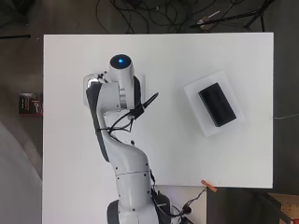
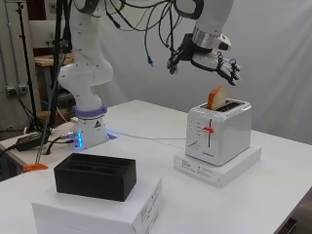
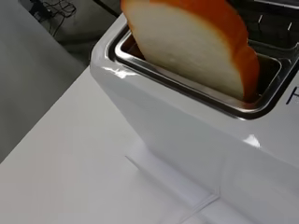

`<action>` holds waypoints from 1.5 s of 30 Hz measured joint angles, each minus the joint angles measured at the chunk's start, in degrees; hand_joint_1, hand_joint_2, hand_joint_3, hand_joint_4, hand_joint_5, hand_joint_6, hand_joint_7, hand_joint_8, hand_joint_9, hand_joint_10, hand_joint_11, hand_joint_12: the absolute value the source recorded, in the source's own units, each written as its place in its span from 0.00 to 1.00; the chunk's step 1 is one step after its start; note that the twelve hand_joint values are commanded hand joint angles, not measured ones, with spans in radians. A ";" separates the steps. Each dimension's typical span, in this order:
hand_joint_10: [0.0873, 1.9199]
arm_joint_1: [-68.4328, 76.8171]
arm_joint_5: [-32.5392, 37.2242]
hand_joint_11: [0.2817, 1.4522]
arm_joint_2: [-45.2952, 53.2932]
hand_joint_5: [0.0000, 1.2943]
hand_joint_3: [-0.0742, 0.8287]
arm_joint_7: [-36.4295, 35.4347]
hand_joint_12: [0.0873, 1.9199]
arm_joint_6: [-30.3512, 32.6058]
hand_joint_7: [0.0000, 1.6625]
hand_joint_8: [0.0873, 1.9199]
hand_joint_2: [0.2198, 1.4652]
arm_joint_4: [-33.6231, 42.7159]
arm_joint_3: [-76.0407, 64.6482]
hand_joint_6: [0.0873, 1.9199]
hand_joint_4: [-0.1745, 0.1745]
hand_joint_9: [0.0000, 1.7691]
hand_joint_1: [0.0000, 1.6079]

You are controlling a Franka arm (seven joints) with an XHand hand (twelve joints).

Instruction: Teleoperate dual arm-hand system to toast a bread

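One toaster (image 2: 218,132), one bread slice (image 2: 217,98), two white boxes (image 2: 218,169) (image 2: 97,212), one black foam holder (image 2: 94,176), one table (image 2: 273,195), one hand (image 2: 219,62).

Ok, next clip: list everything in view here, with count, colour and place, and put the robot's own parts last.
table: one, white, under everything.
toaster: one, white with a red lever, on the white box at the side view's right.
bread slice: one, orange crust with a pale face, standing in the toaster's slot, top sticking out.
white box: one, flat, under the toaster.
black holder: one, slotted black block, on a second box.
second box: one, white, near the front of the side view.
clamp: one, orange, at the table's edge near the arm's base.
arm: one, white, reaching over the toaster.
hand: one, black and white, above the bread, fingers relaxed, holding nothing.
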 joint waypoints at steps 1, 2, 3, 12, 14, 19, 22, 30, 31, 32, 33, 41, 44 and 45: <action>0.00 0.06 0.12 0.07 -0.80 0.05 0.09 0.76 0.00 0.86 0.05 0.00 0.54 -0.21 -0.06 0.00 0.37 0.12 0.01; 0.00 0.10 0.16 0.08 -1.83 0.07 0.09 1.56 0.00 2.51 0.07 0.00 0.56 -1.08 -0.19 0.00 0.37 0.14 0.01; 0.00 0.09 0.45 0.08 -3.00 0.08 0.09 2.47 0.00 4.81 0.08 0.00 0.58 -2.72 -0.48 0.00 0.38 0.16 0.00; 0.00 1.21 3.17 0.08 -5.53 0.22 0.09 9.16 0.00 14.33 0.12 0.00 0.66 -13.94 -7.71 0.00 0.42 0.17 0.04; 0.00 0.58 4.48 0.08 -5.04 0.25 0.09 10.65 0.00 14.49 0.13 0.00 0.68 -11.72 -9.79 0.00 0.46 0.16 0.05; 0.00 -1.24 5.56 0.07 -2.43 0.28 0.09 19.58 0.00 16.28 0.15 0.00 0.69 -9.05 -17.21 0.00 0.57 0.16 0.04; 0.00 -1.71 5.85 0.09 -2.70 0.29 0.08 21.65 0.00 18.83 0.16 0.00 0.69 -11.58 -18.63 0.00 0.59 0.20 0.03; 0.98 -1.53 4.13 0.54 -4.54 0.71 0.08 21.03 0.98 25.33 0.60 0.99 0.68 -18.74 -15.95 0.00 0.80 0.69 0.07; 0.99 -1.46 3.87 0.55 -4.48 0.69 0.08 20.70 0.99 25.49 0.60 1.00 0.68 -18.67 -15.49 0.00 0.75 0.70 0.07; 1.00 -1.49 3.94 0.56 -4.27 0.68 0.08 20.38 1.00 25.25 0.59 1.00 0.68 -18.25 -15.36 0.00 0.71 0.69 0.07; 1.00 -1.54 4.15 0.54 -3.81 0.68 0.08 20.18 1.00 24.83 0.57 1.00 0.69 -17.42 -15.32 0.00 0.70 0.67 0.07; 1.00 -1.70 3.33 0.55 2.97 0.57 0.08 22.13 1.00 22.81 0.58 1.00 0.72 -12.34 -14.16 0.00 0.55 0.68 0.07; 1.00 -1.59 0.35 0.57 3.58 0.51 0.08 23.01 1.00 23.82 0.60 1.00 0.71 -12.61 -13.56 0.00 0.51 0.69 0.05; 1.00 -1.57 0.27 0.56 4.15 0.50 0.08 23.20 1.00 23.90 0.59 1.00 0.71 -12.50 -13.36 0.00 0.51 0.69 0.05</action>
